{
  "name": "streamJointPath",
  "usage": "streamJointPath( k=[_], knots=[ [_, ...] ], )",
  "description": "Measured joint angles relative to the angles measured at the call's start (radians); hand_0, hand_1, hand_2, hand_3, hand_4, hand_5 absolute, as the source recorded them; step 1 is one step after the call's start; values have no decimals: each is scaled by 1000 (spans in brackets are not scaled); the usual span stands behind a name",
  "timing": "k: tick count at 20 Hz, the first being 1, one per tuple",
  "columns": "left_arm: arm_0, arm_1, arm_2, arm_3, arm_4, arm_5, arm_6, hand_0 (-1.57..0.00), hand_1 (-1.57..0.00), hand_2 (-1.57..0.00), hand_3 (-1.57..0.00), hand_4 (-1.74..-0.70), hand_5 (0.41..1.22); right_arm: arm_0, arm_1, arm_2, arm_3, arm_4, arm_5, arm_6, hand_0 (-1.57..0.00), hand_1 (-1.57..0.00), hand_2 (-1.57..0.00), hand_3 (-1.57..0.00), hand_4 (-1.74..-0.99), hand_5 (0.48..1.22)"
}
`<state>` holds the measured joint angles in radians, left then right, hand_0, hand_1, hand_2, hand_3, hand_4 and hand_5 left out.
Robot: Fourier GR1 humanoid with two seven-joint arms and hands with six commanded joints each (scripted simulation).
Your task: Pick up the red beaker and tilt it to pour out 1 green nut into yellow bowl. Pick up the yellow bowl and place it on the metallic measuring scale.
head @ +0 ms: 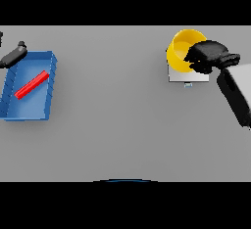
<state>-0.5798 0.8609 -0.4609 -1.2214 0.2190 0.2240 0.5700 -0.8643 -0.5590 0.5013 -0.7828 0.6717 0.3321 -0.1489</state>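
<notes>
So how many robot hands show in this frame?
2. The left hand sits at the far left edge beside the blue tray; the right hand grips the yellow bowl over the scale.

The wide middle of the flat grey table (122,125) is left unobstructed; passage is blocked at the left by a blue rectangular tray (49,83), at the far right by a round yellow bowl (180,52) on a metallic scale (184,78)

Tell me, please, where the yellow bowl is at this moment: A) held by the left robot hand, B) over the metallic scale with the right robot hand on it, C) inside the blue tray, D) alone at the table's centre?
B: the yellow bowl sits over the metallic scale, and the right robot hand grips its rim.
</notes>
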Motion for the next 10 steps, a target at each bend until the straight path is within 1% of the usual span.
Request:
streamJointPath(
  k=[2, 3, 5, 6, 7, 9, 10],
  knots=[
    [-6, -11, -3, 2, 0, 2, 2, 1, 1, 1, 1, -846, 780, -10, -2, 1, 32, 5, -9, 13, -1482, -1314, -1403, -1545, -1730, 1221],
    [-1, -10, -6, -6, -2, 8, 13, 1, 1, 1, 1, -848, 783, -12, 2, 6, 41, 5, -5, 11, -1452, -1278, -1377, -1550, -1730, 1221],
    [-3, 2, -3, -2, -5, 6, 24, 1, 1, 1, 1, -845, 785, -6, 1, 14, 63, 7, -17, -15, -1404, -1221, -1336, -1558, -1730, 1221],
    [-4, -7, -9, 4, -9, 7, 28, 1, 1, 1, 1, -839, 786, -10, 7, 17, 68, 8, -17, -5, -1392, -1205, -1322, -1560, -1730, 1221],
    [-6, -3, -6, 11, -7, 1, 25, 1, 1, 1, 1, -838, 776, -10, 3, 18, 73, 7, -20, -18, -1397, -1205, -1316, -1562, -1730, 1221],
    [-9, -2, -5, 13, -7, -7, 3, 1, 1, 1, 1, -840, 771, -23, 11, 12, 108, 3, -28, -13, -1417, -1230, -1402, -1536, -1728, 1221],
    [-5, 0, -3, 3, -4, -4, 0, 1, 1, 1, 1, -841, 772, -28, 20, 8, 127, -2, -31, -14, -1404, -1181, -1293, -1543, -1670, 1221]
  ],
)
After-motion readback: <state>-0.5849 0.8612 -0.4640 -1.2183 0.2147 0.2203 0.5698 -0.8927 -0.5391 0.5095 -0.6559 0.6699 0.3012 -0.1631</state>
